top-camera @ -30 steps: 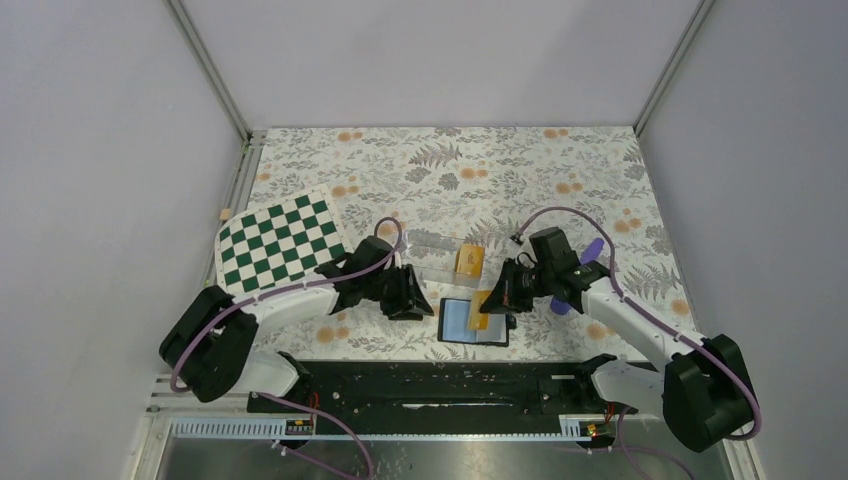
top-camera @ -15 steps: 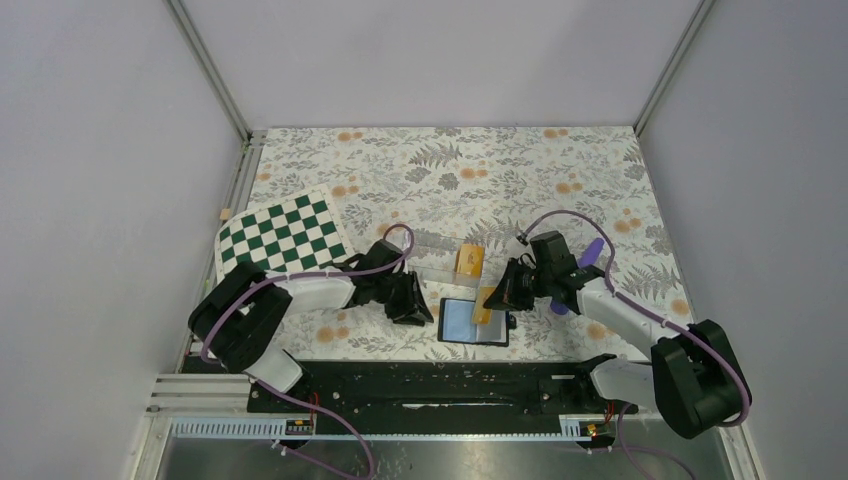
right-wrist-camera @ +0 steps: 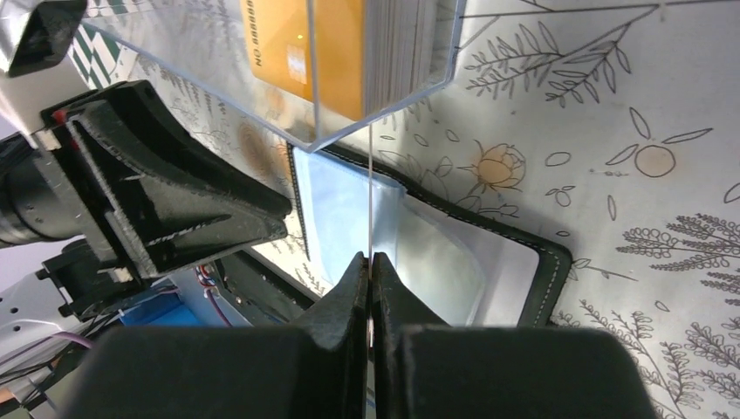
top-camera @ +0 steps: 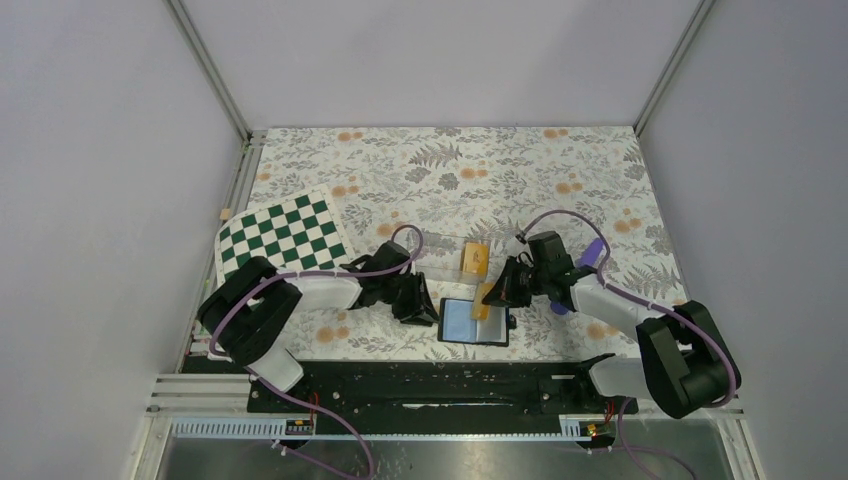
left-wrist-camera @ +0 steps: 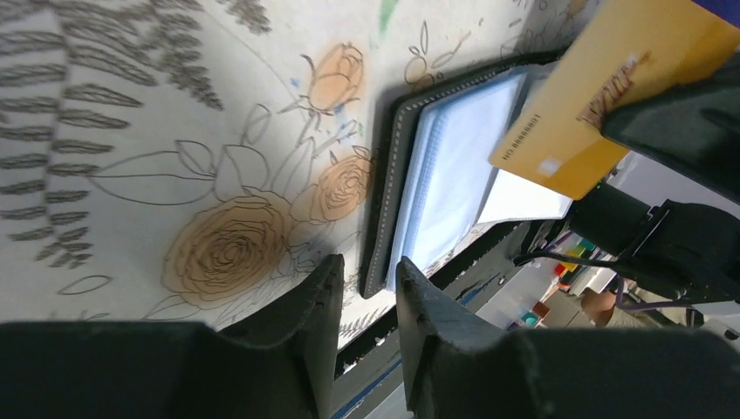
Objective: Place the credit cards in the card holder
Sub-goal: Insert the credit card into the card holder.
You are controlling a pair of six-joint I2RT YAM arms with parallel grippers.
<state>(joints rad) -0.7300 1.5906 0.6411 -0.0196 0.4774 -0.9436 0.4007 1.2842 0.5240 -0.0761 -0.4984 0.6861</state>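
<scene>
The card holder point(top-camera: 462, 322) lies open on the floral table, black rim up and pale blue pockets point(left-wrist-camera: 454, 166) showing. My right gripper point(top-camera: 497, 296) is shut on one orange credit card point(top-camera: 484, 301), tilted over the holder's right half. The right wrist view shows that card edge-on as a thin line point(right-wrist-camera: 371, 175) rising from the shut tips point(right-wrist-camera: 371, 259) above the pockets point(right-wrist-camera: 349, 218). My left gripper point(left-wrist-camera: 365, 272) sits low at the holder's near-left corner point(left-wrist-camera: 393, 192), jaws a little apart with the corner between the tips. More credit cards point(top-camera: 472, 258) stand in a clear box.
The clear plastic box point(right-wrist-camera: 384, 113) stands just behind the holder, close to the held card. A purple cylinder point(top-camera: 592, 255) lies partly under the right arm. A green-and-white checkered board point(top-camera: 283, 242) lies at the left. The black mounting rail point(top-camera: 430, 385) runs along the near edge.
My left gripper has slid right to the holder's left edge and narrowed its jaws. The right gripper with the card has shifted lower over the holder.
</scene>
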